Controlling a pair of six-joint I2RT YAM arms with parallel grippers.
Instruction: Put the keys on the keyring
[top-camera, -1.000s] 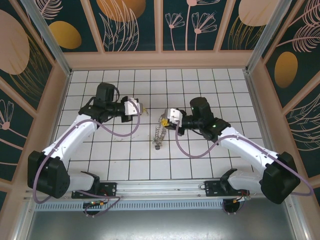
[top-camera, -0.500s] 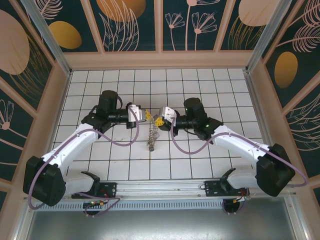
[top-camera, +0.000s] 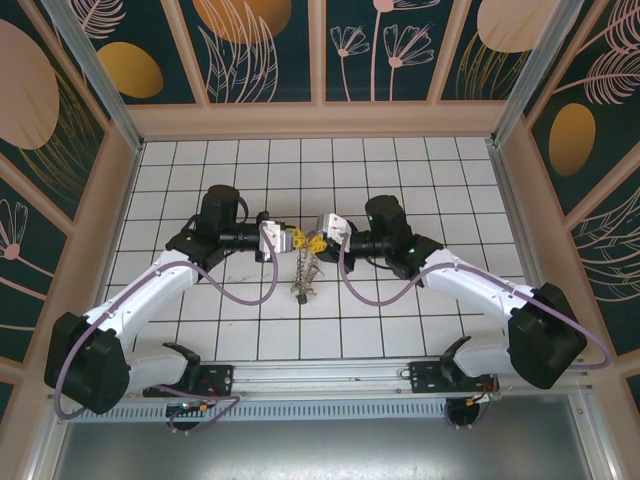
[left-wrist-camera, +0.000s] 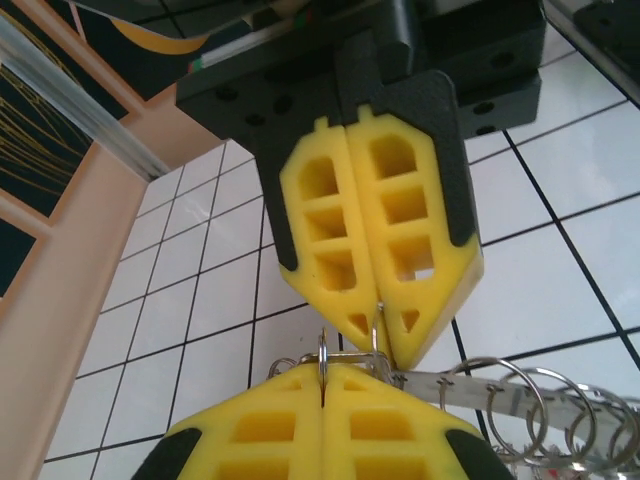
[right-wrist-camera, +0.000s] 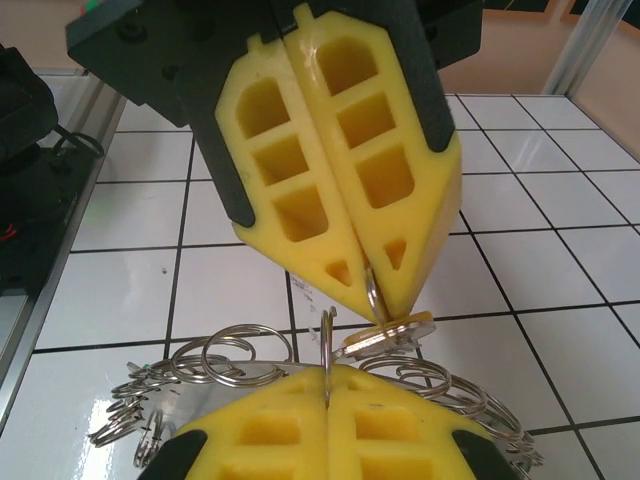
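My left gripper (top-camera: 291, 240) and right gripper (top-camera: 317, 242) meet tip to tip above the middle of the tiled floor (top-camera: 400, 310). The keyring (top-camera: 300, 280), a grey bunch of thin split rings on a flat metal strip, hangs down from them. In the left wrist view my left gripper (left-wrist-camera: 325, 378) is shut on one thin ring (left-wrist-camera: 325, 350), with the right gripper (left-wrist-camera: 378, 330) shut opposite it. In the right wrist view my right gripper (right-wrist-camera: 327, 378) pinches a thin ring (right-wrist-camera: 327, 335), and the left gripper (right-wrist-camera: 372, 295) grips a ring carrying a flat metal key (right-wrist-camera: 390, 335). The key has a yellow head.
Peach walls (top-camera: 120, 190) enclose the white tiled floor on three sides. Purple cables (top-camera: 245, 295) loop beside each arm. A metal rail (top-camera: 320, 375) with the arm bases runs along the near edge. Loose rings of the bunch (right-wrist-camera: 230, 352) spread around my right fingers.
Both grippers have moved toward each other. The right one carried the hanging ring bunch leftward, and the fingertips now meet over it.
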